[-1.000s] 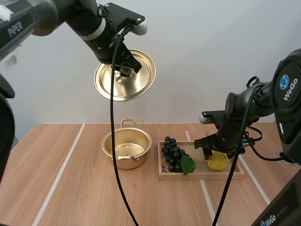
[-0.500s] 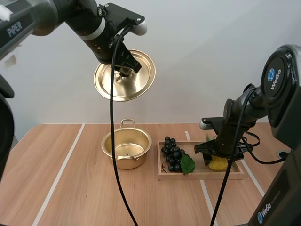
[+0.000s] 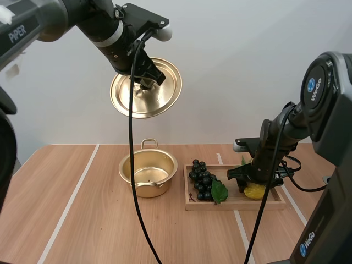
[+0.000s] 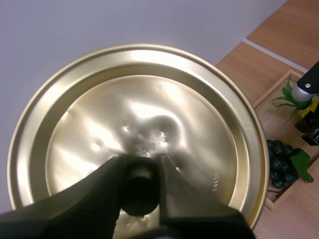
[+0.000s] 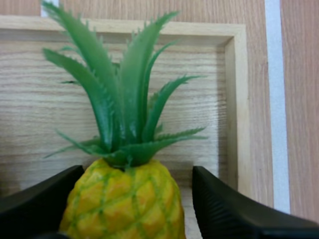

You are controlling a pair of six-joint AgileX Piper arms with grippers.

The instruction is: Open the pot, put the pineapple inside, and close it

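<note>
The right hand (image 3: 248,184) sits low in the shallow wooden tray (image 3: 236,206), black fingers (image 5: 224,209) spread either side of the small yellow pineapple (image 5: 124,204), which rests at the end away from the dark grapes (image 3: 202,180). The left hand (image 4: 142,181) pinches the round golden lid (image 4: 149,114) by its knob, high above the open golden pot (image 3: 148,173) on the wooden desk (image 3: 82,220).

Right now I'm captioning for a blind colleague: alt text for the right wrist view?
The open right gripper flanks a yellow pineapple in the tray, one finger on each side. Its green leaves fan out over the tray floor.
</note>
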